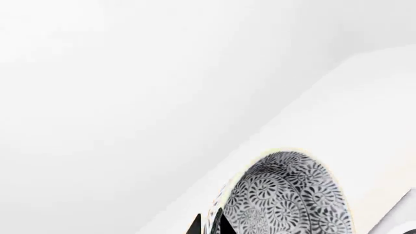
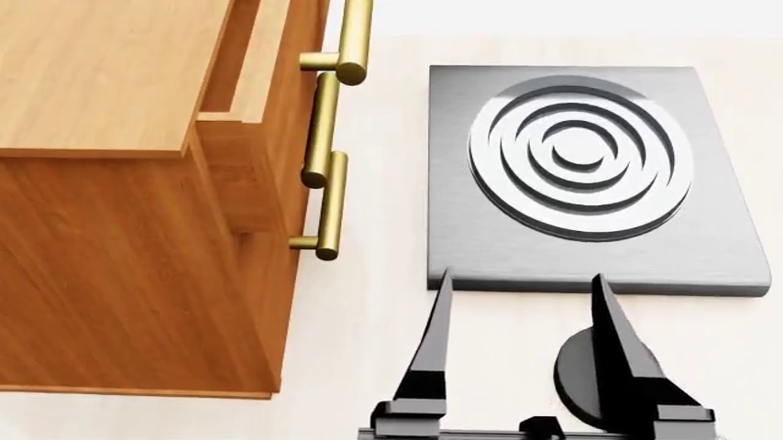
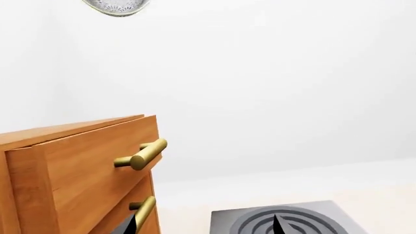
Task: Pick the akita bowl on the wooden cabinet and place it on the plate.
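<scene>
One pincer, the left pincer, grips the akita bowl by its rim, lifted for carrying. Right pincer hangs wide near the grey stove, right of the wooden cabinet.

You have a pale cream desk carrying two things. The wooden cabinet stands directly on it, brass bar handles facing the grey square stove, which lies flat just beside the cabinet, apart from it.
</scene>
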You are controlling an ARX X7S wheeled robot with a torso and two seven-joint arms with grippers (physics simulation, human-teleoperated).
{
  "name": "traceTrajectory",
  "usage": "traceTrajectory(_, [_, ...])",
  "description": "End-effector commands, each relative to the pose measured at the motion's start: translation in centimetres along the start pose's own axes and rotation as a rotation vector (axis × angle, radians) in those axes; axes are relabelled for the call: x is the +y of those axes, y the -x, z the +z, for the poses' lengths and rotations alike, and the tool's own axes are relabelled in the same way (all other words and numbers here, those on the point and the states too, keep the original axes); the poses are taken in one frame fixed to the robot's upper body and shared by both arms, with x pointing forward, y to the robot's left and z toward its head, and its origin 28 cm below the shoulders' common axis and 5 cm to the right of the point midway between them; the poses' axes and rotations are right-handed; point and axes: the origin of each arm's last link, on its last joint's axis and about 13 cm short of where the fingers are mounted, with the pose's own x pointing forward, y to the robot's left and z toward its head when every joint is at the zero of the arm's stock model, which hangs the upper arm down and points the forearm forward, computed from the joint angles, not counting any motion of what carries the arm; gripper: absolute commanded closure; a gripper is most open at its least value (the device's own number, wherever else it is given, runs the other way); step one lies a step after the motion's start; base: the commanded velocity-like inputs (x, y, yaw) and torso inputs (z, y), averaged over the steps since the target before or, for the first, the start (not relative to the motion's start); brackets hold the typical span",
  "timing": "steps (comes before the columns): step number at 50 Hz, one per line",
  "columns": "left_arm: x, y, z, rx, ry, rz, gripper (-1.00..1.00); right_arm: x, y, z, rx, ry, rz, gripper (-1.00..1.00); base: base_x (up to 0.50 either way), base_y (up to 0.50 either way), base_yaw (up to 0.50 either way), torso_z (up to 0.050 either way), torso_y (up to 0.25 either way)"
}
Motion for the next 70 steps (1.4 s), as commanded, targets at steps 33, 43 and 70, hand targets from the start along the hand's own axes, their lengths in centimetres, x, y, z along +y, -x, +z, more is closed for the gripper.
traceTrajectory(33, [-10.0, 5.5, 5.2, -0.291, -0.38, -0.386, 1.0, -0.5, 0.0, 1.4, -0.036, -0.07, -0.035, -1.0, 0.0, 0.0, 0.0, 0.0, 0.0])
traceTrajectory(43, [-12.0, 5.1, 4.0, -0.283, -0.382, -0.471, 1.0, -0.6, 0.0, 1.7, -0.044, -0.068, -0.04, -1.0, 0.0, 0.0, 0.0, 0.0, 0.0])
traceTrajectory(70, [-11.6, 2.9, 0.0, -0.181, -0.327, -0.478, 1.0, -0.6, 0.0, 1.7, -0.045, -0.07, -0.038, -1.0, 0.0, 0.0, 0.0, 0.0, 0.001])
